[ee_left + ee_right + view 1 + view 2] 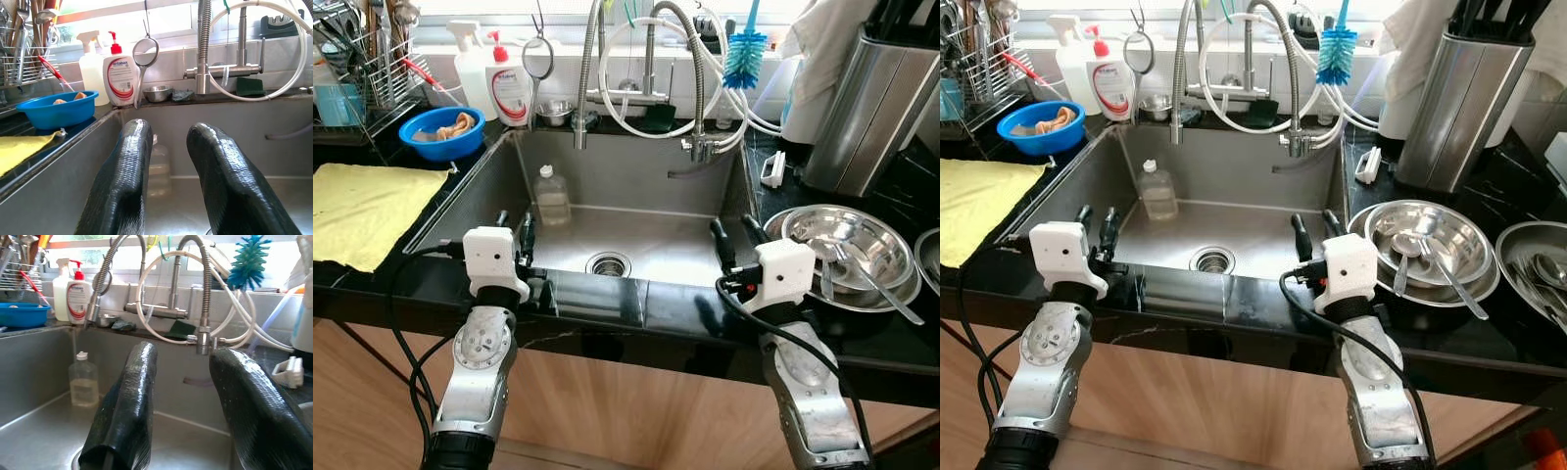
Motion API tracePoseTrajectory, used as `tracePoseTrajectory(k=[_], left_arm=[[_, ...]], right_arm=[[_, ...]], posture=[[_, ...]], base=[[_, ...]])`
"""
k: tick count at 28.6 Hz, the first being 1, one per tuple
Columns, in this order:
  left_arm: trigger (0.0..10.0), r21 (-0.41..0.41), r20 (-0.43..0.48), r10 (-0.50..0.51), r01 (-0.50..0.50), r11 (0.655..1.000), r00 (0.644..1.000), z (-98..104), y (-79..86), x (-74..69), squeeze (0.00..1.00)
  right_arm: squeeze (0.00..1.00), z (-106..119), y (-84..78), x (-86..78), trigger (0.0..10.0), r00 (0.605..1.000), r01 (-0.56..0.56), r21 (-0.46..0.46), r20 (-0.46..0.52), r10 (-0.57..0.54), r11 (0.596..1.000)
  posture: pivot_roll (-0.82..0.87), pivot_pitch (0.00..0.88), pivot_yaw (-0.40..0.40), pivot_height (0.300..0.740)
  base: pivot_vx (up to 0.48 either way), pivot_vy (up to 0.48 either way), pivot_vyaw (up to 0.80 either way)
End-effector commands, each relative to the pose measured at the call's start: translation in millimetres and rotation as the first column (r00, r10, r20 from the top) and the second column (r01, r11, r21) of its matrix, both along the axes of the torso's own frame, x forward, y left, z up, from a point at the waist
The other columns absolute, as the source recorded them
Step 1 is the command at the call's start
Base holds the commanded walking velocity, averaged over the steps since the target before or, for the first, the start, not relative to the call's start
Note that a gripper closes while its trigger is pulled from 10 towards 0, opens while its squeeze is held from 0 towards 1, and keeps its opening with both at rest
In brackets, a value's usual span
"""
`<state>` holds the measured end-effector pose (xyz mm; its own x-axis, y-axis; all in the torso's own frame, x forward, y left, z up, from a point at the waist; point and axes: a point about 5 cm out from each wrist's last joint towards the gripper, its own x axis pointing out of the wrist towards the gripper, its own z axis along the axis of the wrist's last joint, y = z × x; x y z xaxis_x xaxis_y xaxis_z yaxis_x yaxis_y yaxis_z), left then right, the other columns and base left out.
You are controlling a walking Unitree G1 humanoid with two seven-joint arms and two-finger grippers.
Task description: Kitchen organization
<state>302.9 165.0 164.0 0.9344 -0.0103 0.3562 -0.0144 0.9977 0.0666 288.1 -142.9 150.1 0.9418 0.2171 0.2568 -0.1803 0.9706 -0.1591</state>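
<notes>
Both grippers, left gripper (514, 230) and right gripper (734, 237), hover spread and empty over the sink (636, 245). A clear bottle (551, 196) stands inside at eleven o'clock; approach it squarely, level.

Clear bottle (551, 195) upright in sink (675, 186).

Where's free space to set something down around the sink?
Free: sink floor between the clear bottle and right wall, around the drain. Yellow cloth on the left counter is bare. Crowded: steel bowls on the right; blue bowl and soap bottles behind.
</notes>
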Motion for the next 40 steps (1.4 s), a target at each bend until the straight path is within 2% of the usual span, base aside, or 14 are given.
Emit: tracePoseTrajectory(k=[1, 5, 11, 18, 23, 33, 38, 40], left_arm=[[10.0, 0.005, -0.01, 0.001, -0.001, 1.0, 1.0, -2.9, 2.8, -0.2, 0.0], [10.0, -0.006, -0.01, -0.003, 0.003, 1.0, 1.0, -3.8, 0.6, 3.3, 0.0], [10.0, -0.007, -0.002, -0.066, 0.066, 0.998, 0.998, 2.1, -14.0, 9.5, 0.0], [10.0, 0.016, -0.004, -0.074, 0.074, 0.997, 0.997, 3.8, -7.5, 11.5, 0.0], [10.0, 0.021, 0.014, -0.081, 0.08, 0.997, 0.997, 6.8, -10.4, 12.6, 0.0], [10.0, 0.012, 0.004, -0.135, 0.135, 0.991, 0.991, 4.2, -20.0, 14.2, 0.0], [10.0, 0.003, -0.001, -0.143, 0.143, 0.99, 0.99, 3.0, -22.7, 16.5, 0.0], [10.0, -0.028, -0.015, -0.12, 0.12, 0.992, 0.993, -3.9, -23.1, 16.2, 0.0]], right_arm=[[0.0, 1.3, 4.8, 0.5, 10.0, 1.0, -0.009, -0.003, 0.012, 0.009, 1.0], [0.0, 3.6, 7.0, -1.7, 10.0, 1.0, -0.017, -0.004, 0.015, 0.017, 1.0], [0.0, -0.9, -4.3, -0.9, 10.0, 0.999, 0.052, 0.015, 0.007, -0.052, 0.999], [0.0, 1.4, 3.4, -1.2, 10.0, 0.998, 0.053, 0.028, 0.021, -0.054, 0.998], [0.0, -3.6, 4.9, -4.1, 10.0, 0.999, 0.041, 0.018, 0.004, -0.041, 0.999], [0.0, -6.9, 3.2, -6.8, 10.0, 0.997, 0.071, 0.009, -0.008, -0.071, 0.997], [0.0, -9.0, 1.5, -8.5, 10.0, 0.997, 0.078, 0.006, -0.018, -0.078, 0.997], [0.0, -3.4, -6.9, -11.5, 10.0, 0.996, 0.09, -0.024, 0.004, -0.09, 0.996]], posture=[[-0.16, 0.0, 0.069, 0.74], [-0.2, 0.0, 0.077, 0.74], [-0.2, 0.0, 0.122, 0.74], [-0.21, 0.0, 0.143, 0.74], [-0.21, 0.0, 0.144, 0.74], [-0.25, 0.0, 0.171, 0.74], [-0.26, 0.0, 0.165, 0.74], [-0.27, 0.0, 0.134, 0.74]], base=[[0.0, 0.315, 0.0], [0.0, 0.321, 0.0], [0.0, 0.334, 0.0], [0.0, 0.453, 0.0], [0.0, 0.373, 0.0], [0.0, 0.0, 0.0], [0.0, 0.0, -0.58], [0.0, 0.0, 0.0]])
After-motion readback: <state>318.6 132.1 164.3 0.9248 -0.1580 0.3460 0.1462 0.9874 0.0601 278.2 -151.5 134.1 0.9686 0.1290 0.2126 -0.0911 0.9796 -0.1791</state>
